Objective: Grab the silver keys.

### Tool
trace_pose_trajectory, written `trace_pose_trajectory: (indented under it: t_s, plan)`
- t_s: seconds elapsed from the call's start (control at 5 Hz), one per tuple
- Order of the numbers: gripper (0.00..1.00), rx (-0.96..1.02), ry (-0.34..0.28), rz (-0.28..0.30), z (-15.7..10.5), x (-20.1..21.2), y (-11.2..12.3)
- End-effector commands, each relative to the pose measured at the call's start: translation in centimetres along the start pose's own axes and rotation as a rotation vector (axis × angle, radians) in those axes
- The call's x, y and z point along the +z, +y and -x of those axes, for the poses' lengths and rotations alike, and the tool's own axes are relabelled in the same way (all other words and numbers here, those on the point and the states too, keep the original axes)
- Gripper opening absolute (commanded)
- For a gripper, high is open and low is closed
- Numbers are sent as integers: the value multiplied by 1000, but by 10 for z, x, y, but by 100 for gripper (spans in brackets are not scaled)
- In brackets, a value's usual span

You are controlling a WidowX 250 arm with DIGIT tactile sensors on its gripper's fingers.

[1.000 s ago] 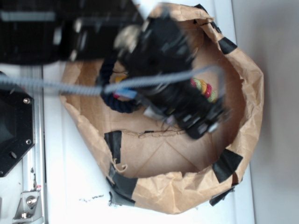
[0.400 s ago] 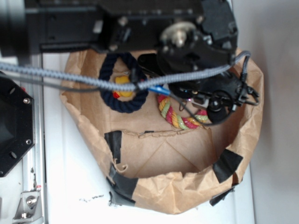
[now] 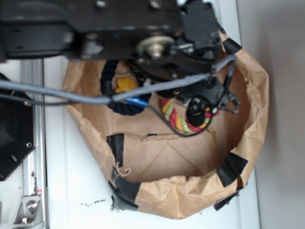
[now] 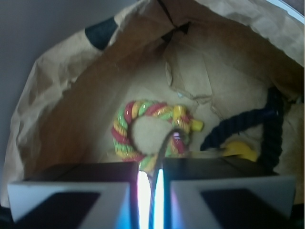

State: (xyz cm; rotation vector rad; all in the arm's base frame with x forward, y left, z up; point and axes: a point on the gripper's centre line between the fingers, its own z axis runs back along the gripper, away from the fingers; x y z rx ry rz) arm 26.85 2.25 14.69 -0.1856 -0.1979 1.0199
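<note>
**Exterior and wrist views, robot arm over a paper bag.** A crumpled brown paper bag (image 3: 190, 200), its rim patched with black tape (image 3: 231, 168), lies open on the white worktop (image 3: 71, 191). The black arm (image 3: 119, 24) reaches across the upper part of the bag, and a grey cable (image 3: 57, 93) crosses in front of it.

Two things lie clearly on the bag's floor. One is a navy rope loop (image 3: 125, 107) with a small yellow object (image 3: 125, 85) inside it. The other is a multicoloured rope ring (image 3: 174, 117) of red, yellow and green strands, just beside the loop and partly hidden by the arm's end.

In the wrist view the claw (image 4: 151, 181) fills the lower edge. Its two fingers (image 4: 71, 191) are pressed almost together, leaving only a narrow bright slit. A thin dark strand (image 4: 164, 148) rises from that slit and curves up toward the rope ring, ending in a small glint. It cannot be told whether the strand is pinched or merely passes in front. The ring lies directly ahead of the fingers, with the navy loop and yellow object to its right.

The silver keys cannot be made out with certainty in either view, so their place in the bag cannot be told.
</note>
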Motion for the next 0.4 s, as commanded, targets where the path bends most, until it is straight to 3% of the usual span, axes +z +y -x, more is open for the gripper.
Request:
trace_pose_trajectory:
  t_s: [0.0, 0.2]
  plan:
    - [0, -76, -70, 102, 13, 18, 4]
    - [0, -80, -77, 86, 14, 15, -1]
